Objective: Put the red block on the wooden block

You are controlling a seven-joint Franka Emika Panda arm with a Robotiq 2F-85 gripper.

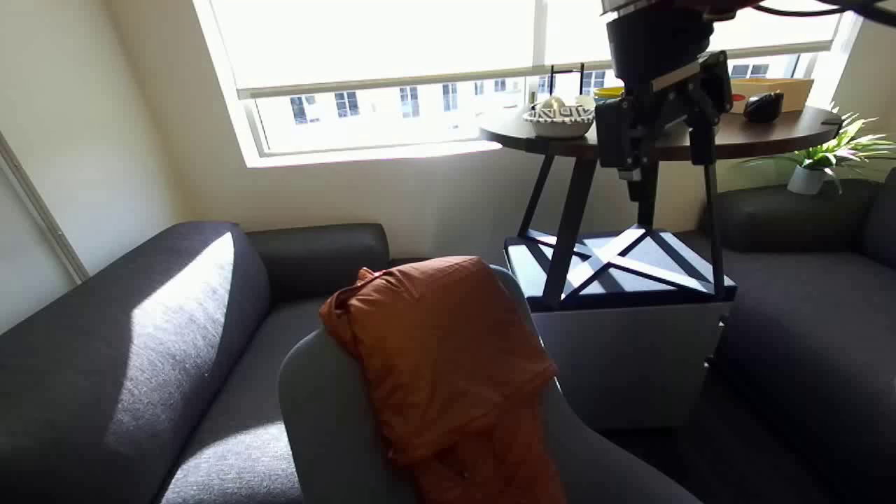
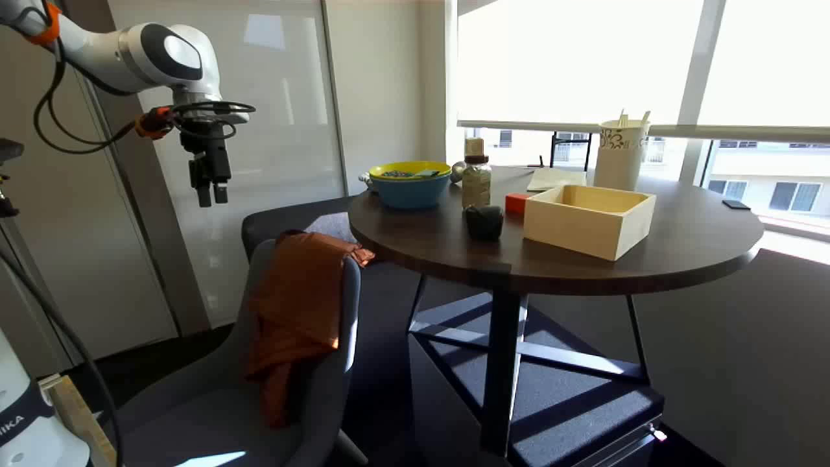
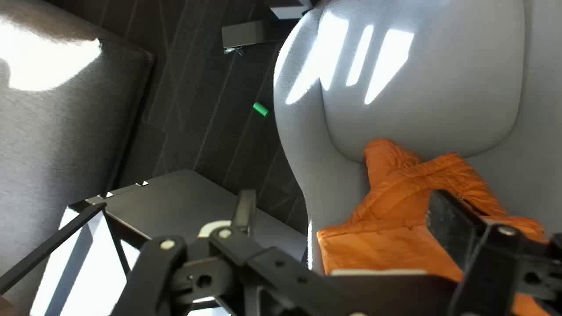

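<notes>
The small red block (image 2: 517,203) lies on the dark round table beside a pale open-topped wooden box (image 2: 574,224), which partly hides it. Both also show in an exterior view, the red block (image 1: 738,98) as a small patch before the box (image 1: 787,92). A tan wooden cube-like piece (image 2: 474,146) sits on top of a jar. I cannot tell which one is the wooden block. My gripper (image 2: 213,194) hangs in the air, off the table's side, above the chair. It is open and empty (image 1: 661,157). The wrist view shows its fingers wide apart (image 3: 349,219); neither block shows there.
The round table (image 2: 447,256) also holds a blue-green bowl (image 2: 408,194) with a yellow bowl inside, a jar (image 2: 476,185), a black object (image 2: 484,222) and a tall white container (image 2: 621,155). A rust-orange cloth (image 2: 301,292) drapes over a grey chair (image 2: 162,415) below the gripper.
</notes>
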